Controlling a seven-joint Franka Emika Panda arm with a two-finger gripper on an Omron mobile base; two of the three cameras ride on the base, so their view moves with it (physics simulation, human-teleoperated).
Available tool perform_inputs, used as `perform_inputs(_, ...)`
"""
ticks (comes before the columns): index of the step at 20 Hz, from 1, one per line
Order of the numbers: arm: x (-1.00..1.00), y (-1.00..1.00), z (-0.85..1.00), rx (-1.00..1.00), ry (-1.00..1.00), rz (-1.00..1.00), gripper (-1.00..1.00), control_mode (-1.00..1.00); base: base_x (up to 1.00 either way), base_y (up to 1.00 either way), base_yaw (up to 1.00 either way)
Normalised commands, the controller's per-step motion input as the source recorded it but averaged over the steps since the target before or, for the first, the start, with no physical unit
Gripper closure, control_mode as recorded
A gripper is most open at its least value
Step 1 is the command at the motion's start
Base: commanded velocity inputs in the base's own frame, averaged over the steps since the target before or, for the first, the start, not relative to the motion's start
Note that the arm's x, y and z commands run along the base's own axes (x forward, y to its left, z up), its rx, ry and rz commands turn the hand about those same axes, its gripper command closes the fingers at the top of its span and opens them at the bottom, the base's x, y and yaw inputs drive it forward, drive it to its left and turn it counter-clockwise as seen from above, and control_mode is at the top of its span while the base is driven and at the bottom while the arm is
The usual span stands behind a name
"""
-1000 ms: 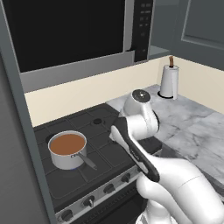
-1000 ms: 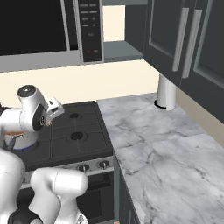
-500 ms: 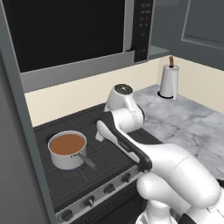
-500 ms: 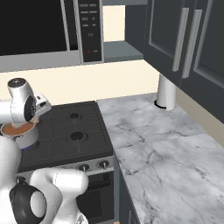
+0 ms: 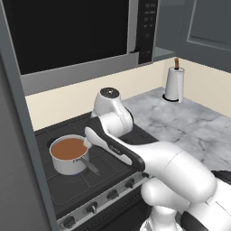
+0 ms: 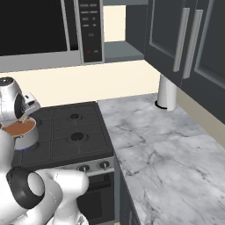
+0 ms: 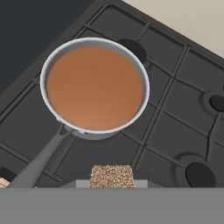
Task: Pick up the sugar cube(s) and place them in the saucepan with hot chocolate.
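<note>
End effector pinches sugar cube beside saucepan

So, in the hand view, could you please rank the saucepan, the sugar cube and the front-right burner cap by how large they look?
1. saucepan, by far the largest.
2. sugar cube, though it sits nearest the camera at the gripper, so it looks bigger than it is.
3. burner cap, smallest, but close to the cube.

Saucepan of brown liquid above a speckled cube.
</note>
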Motion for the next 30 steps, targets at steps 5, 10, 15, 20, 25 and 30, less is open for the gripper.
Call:
perform_inputs(5,0.07,0.50,-0.37,0.00,0.02,0.00,1.00,-1.00,0.00,0.00,0.00)
perform_inputs(10,0.12,0.37,-0.31,0.00,0.08,0.00,1.00,-1.00,0.00,0.00,0.00)
perform_inputs(15,0.11,0.08,0.00,0.00,0.10,0.00,1.00,-1.00,0.00,0.00,0.00)
perform_inputs(20,0.13,0.00,0.00,0.00,0.08,0.00,1.00,-1.00,0.00,0.00,0.00)
perform_inputs(25,0.08,0.00,0.00,0.00,0.03,0.00,1.00,-1.00,0.00,0.00,0.00)
perform_inputs(30,0.06,0.00,0.00,0.00,0.00,0.00,1.00,-1.00,0.00,0.00,0.00)
